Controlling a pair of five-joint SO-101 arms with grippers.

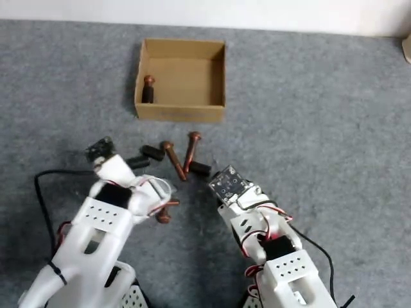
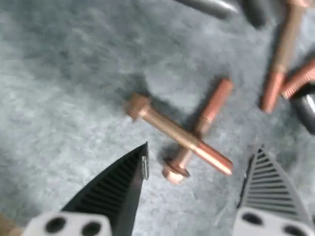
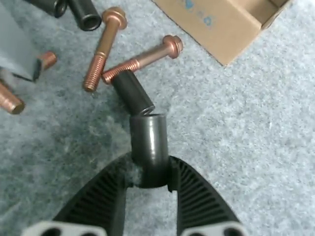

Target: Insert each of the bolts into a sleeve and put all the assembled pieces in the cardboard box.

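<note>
Copper-coloured, flange-headed and threaded at the tip, your crossed bolts [image 2: 189,140] lie on the grey carpet [image 2: 64,73] directly below the left gripper [image 2: 202,150]. Its jaws stand wide apart with nothing between them. Your right gripper [image 3: 150,169] is clamped on one end of a black sleeve [image 3: 149,140], a smooth matte tube whose free end points away from the claw. Just past that end lies a second sleeve [image 3: 132,91]. Its far end rests against the threaded tip of one of two more bolts [image 3: 106,44], which spread apart in a V. From above, you see the cardboard box [image 1: 180,112] on the carpet beyond the loose parts. One assembled piece [image 1: 148,88] lies on its side inside it, close to a side wall, with a copper bolt head at one end of a dark sleeve.
</note>
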